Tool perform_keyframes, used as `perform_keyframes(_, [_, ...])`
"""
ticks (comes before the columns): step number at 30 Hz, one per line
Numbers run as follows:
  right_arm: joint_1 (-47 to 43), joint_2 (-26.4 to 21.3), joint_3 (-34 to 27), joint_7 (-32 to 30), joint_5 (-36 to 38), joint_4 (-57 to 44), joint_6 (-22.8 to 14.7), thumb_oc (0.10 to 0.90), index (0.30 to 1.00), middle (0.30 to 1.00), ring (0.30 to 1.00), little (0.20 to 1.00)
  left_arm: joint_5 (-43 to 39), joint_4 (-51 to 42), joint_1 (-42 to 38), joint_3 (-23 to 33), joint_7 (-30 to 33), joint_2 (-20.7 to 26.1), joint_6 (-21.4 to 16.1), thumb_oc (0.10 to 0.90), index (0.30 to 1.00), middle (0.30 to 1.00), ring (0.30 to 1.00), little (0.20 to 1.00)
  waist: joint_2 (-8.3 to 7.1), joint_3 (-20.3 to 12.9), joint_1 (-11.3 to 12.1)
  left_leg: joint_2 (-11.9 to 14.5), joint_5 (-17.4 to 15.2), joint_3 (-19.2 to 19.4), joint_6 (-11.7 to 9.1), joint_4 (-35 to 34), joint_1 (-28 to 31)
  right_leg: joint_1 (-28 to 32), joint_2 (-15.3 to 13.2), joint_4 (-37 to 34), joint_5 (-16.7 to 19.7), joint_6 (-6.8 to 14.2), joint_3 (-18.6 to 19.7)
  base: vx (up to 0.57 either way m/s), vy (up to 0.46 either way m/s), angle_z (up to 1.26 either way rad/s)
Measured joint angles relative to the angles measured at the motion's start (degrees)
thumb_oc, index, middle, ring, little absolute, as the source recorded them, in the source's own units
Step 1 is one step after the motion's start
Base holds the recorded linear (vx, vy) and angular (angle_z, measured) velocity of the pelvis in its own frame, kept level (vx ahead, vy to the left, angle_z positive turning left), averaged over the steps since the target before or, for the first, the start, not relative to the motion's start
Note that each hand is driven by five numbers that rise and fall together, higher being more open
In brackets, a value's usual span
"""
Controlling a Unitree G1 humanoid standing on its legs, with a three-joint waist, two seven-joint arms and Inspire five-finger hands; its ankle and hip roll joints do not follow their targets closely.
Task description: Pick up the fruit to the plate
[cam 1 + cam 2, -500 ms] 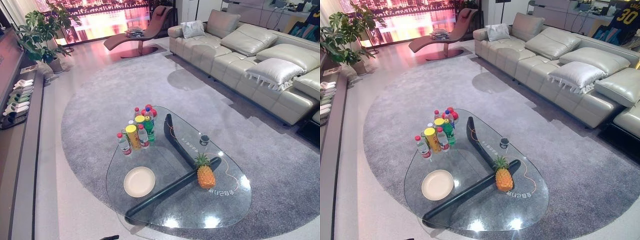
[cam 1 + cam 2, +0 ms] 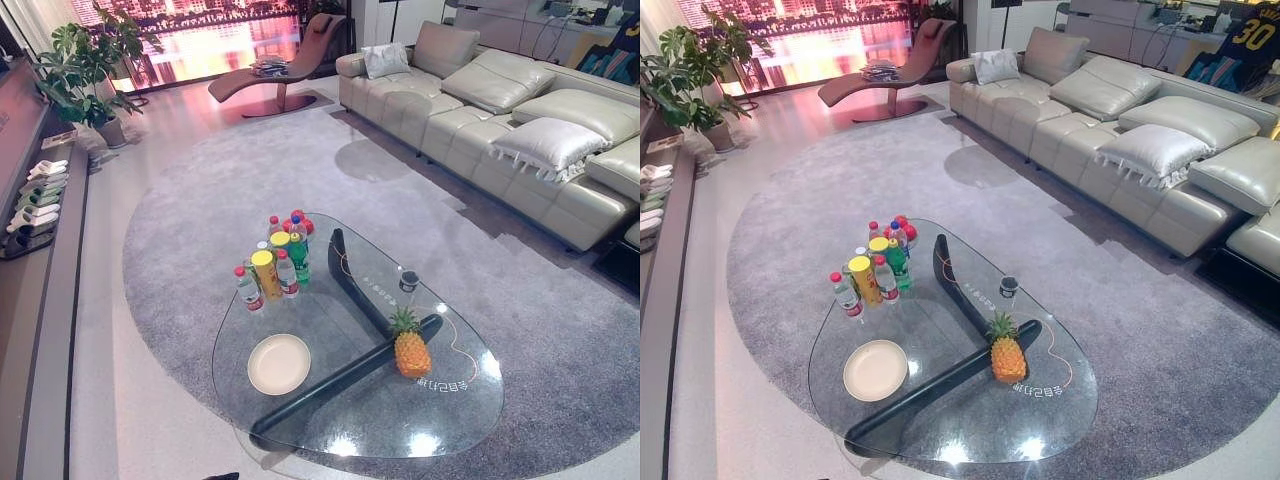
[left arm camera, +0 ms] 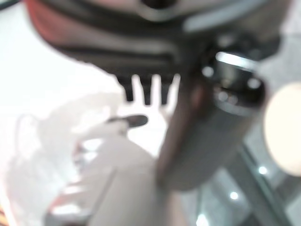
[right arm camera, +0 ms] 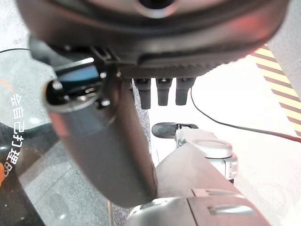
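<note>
Stood upright: pineapple (image 2: 411, 348) on glass table (image 2: 440, 420), right of plate (image 2: 278, 363). Hung with fingers straight, holding nothing: right hand (image 4: 103, 150), left hand (image 3: 207, 127). Likely nearer the right.

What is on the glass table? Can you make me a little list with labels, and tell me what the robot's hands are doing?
fruit: pineapple, upright on the glass table, on its right part
plate: cream plate, empty, on the table's left part, apart from the pineapple
drinks: bottles and a yellow can, grouped at the far end
small cup: dark cup, behind the pineapple
left hand: fingers straight, holding nothing
right hand: fingers straight, holding nothing
task: not begun; fruit not on the plate
</note>
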Motion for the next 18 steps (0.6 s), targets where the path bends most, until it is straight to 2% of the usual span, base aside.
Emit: perform_keyframes(18, [0.0, 0.1, 0.0, -0.2, -0.1, 1.7, 0.5, 0.8, 0.9, 0.9, 0.9, 0.9, 0.0, 0.7, 0.0, 1.2, 0.2, 0.0, 0.3, 0.8, 0.9, 0.9, 0.9, 0.9, -0.16, 0.1, 0.1, 0.0, 0.0, 0.0, 0.0, 0.0, -0.3, 0.0, 0.0, 0.0, 0.0, 0.0, -0.1, 0.02, -0.001, 0.0])
